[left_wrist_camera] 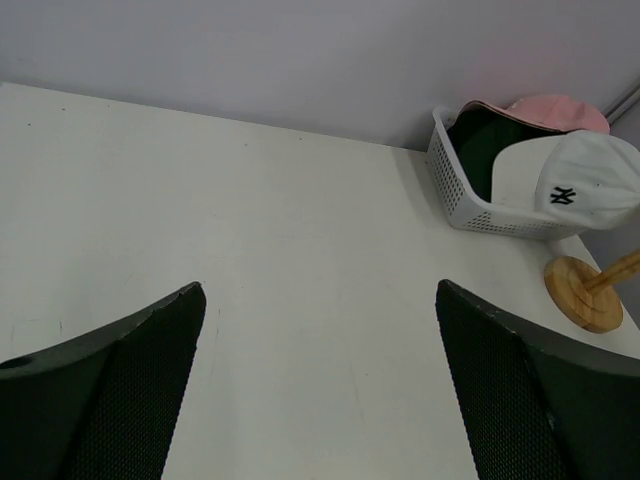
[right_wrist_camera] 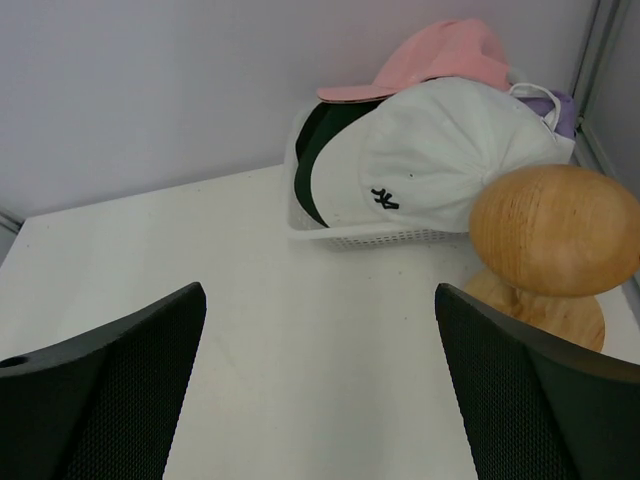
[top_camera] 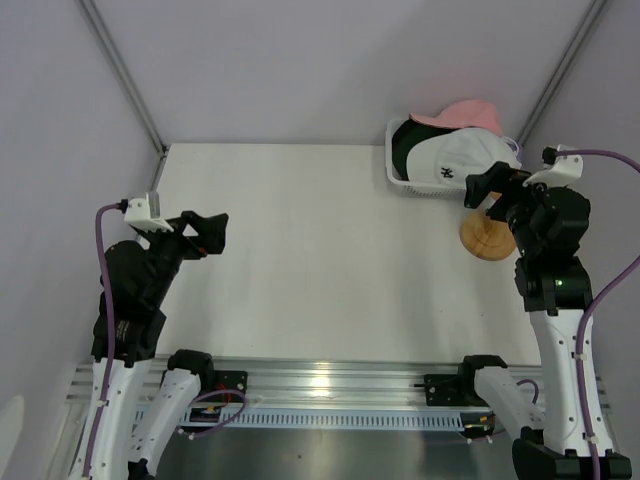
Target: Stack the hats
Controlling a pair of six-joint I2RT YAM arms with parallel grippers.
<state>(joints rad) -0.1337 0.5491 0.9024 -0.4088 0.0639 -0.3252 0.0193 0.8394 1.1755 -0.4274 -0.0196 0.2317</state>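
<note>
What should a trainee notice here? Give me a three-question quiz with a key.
1. True or false: the wooden stand wears a hat.
2. Which hat in the white basket shows a small dark logo? A) pink B) white C) red
3. Fill in: the left hand and right hand are both ____, holding nothing.
Key: 1 false, the stand is bare. 2 B, the white hat. 3 open.
</note>
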